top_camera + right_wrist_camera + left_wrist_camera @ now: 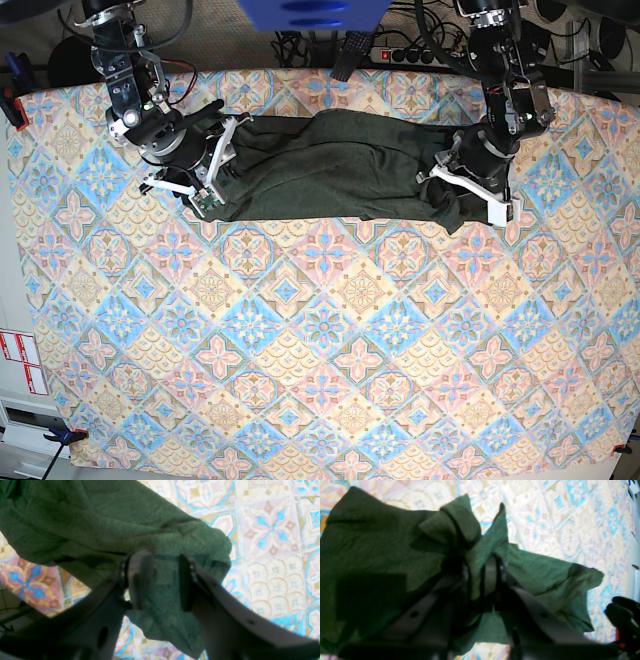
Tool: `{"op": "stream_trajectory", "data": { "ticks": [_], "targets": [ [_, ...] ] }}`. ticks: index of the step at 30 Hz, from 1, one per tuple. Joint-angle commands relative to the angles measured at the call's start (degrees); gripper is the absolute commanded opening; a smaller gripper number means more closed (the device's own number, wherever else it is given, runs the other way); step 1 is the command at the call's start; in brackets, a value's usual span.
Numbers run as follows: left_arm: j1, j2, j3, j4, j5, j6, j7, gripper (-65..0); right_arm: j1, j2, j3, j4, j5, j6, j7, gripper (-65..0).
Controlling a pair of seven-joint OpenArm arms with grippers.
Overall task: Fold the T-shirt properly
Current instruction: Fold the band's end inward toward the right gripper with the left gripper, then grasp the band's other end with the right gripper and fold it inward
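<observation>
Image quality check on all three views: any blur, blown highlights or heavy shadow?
Left wrist: soft all over, the patterned tablecloth washed out to near white, the left gripper and lower T-shirt folds in deep shadow. Right wrist: T-shirt knit fairly readable, right gripper fingers blurred and dark. Base: sharp, evenly lit, but the T-shirt reads as one dark mass with little fold detail.

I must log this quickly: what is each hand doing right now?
Left hand: closed on a bunched part of the T-shirt.
Right hand: fingers apart with T-shirt fabric between them; a firm grip cannot be told.
</observation>
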Motion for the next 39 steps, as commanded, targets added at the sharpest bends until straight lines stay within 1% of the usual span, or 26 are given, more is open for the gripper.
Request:
{"op": "stream_trajectory", "data": {
  "ticks": [1,7,17,28,29,31,34,39],
  "targets": [
    [-0.36,-0.11,0.00,-0.30,-0.77,-0.21,-0.56,-65.0,0.26,0.42,0.32,1.21,0.27,-0.01,1.10,-43.7],
    [-1.15,-0.11,0.35,-1.80,-1.30,-0.21,-0.30,-65.0,0.26,0.42,0.24,1.21,0.27,-0.01,1.10,-43.7],
    [-1.59,-0.19,8.35,-1.45,-1.47,-0.21,-0.65,-65.0,0.26,0.42,0.06,1.56,0.27,-0.01,1.10,-43.7],
    [-1.59,-0.63,9.06,-0.30,-1.03,-0.21,-0.65,-65.0,0.26,0.42,0.15,1.65,0.27,-0.01,1.10,-43.7],
    [-1.59,-0.63,9.06,0.14,-1.12,-0.21,-0.65,-63.7,0.26,0.42,0.15,1.65,0.27,-0.01,1.10,-43.7],
    [-1.33,-1.07,9.06,1.72,-1.12,-0.21,-0.65,-57.7,0.26,0.42,0.06,1.65,0.27,-0.01,1.10,-43.7],
    [-1.06,-1.95,8.71,4.01,-1.03,-0.21,-0.65,-45.3,0.26,0.42,0.06,1.65,0.27,-0.01,1.10,-43.7],
    [-0.18,-6.96,8.62,5.06,-2.35,-0.21,-0.65,-30.0,0.26,0.42,0.32,1.65,0.27,-0.01,1.10,-43.7]
  ]
}}
